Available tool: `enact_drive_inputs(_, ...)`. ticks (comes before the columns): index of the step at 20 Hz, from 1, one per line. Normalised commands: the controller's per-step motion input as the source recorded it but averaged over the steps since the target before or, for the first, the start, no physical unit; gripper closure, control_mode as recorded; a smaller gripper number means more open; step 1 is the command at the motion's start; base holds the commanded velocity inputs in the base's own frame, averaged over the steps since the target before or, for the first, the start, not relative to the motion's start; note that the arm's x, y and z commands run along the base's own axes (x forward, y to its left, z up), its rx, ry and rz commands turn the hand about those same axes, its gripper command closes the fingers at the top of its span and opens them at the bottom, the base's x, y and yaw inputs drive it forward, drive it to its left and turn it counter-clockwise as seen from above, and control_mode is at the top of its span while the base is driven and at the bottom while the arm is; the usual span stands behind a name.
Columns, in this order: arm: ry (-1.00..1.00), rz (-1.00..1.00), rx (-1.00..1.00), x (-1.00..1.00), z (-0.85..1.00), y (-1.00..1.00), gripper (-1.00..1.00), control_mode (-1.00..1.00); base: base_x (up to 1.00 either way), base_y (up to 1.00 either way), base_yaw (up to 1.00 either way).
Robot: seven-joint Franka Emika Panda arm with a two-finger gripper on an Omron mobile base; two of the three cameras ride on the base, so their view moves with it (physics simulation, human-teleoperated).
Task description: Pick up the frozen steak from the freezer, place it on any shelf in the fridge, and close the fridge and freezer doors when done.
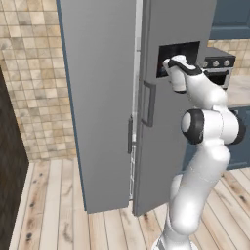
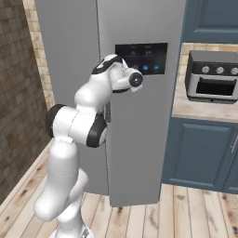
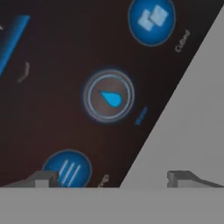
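The tall grey side-by-side unit has its plain door (image 1: 100, 97) and its door with the black dispenser panel (image 1: 178, 56) nearly together. A thin pale gap (image 1: 138, 97) runs between them. The dispenser door's lower edge stands slightly forward of the plain one. My gripper (image 3: 113, 179) is open and nothing is between its fingertips (image 3: 43, 178). It hovers right at the dispenser panel (image 3: 107, 94), by its blue drop button. My hand (image 2: 132, 80) reaches that panel (image 2: 148, 56) from the left. The frozen steak, the shelves and the freezer bins are hidden behind the doors.
A grey countertop oven (image 2: 211, 76) sits on the beige counter (image 2: 195, 109) right of the unit, above blue cabinets (image 2: 200, 153). A tiled wall (image 1: 34, 88) and a dark wall (image 2: 18, 93) close off the left. Wooden floor (image 1: 53, 210) lies in front.
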Motion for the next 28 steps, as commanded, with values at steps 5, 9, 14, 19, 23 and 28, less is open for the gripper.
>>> enact_drive_inputs(5,0.04,-0.06,-0.02,0.44,0.00,0.23,-1.00,-1.00,0.00,0.00,0.00)
enact_drive_inputs(9,0.05,-0.06,-0.02,0.08,0.00,0.25,-1.00,-1.00,0.00,0.00,0.00)
enact_drive_inputs(14,0.00,-0.02,-0.03,0.07,0.00,0.64,-1.00,-1.00,0.00,0.00,0.00)
enact_drive_inputs(19,-0.01,0.00,0.00,0.36,0.15,0.48,-1.00,-1.00,0.00,0.00,0.00)
enact_drive_inputs(23,-0.02,0.00,0.00,0.36,0.21,0.50,-1.00,-1.00,0.00,0.00,0.00)
enact_drive_inputs(28,0.00,0.00,-0.03,0.60,0.04,0.39,-1.00,-1.00,0.00,0.00,0.00)
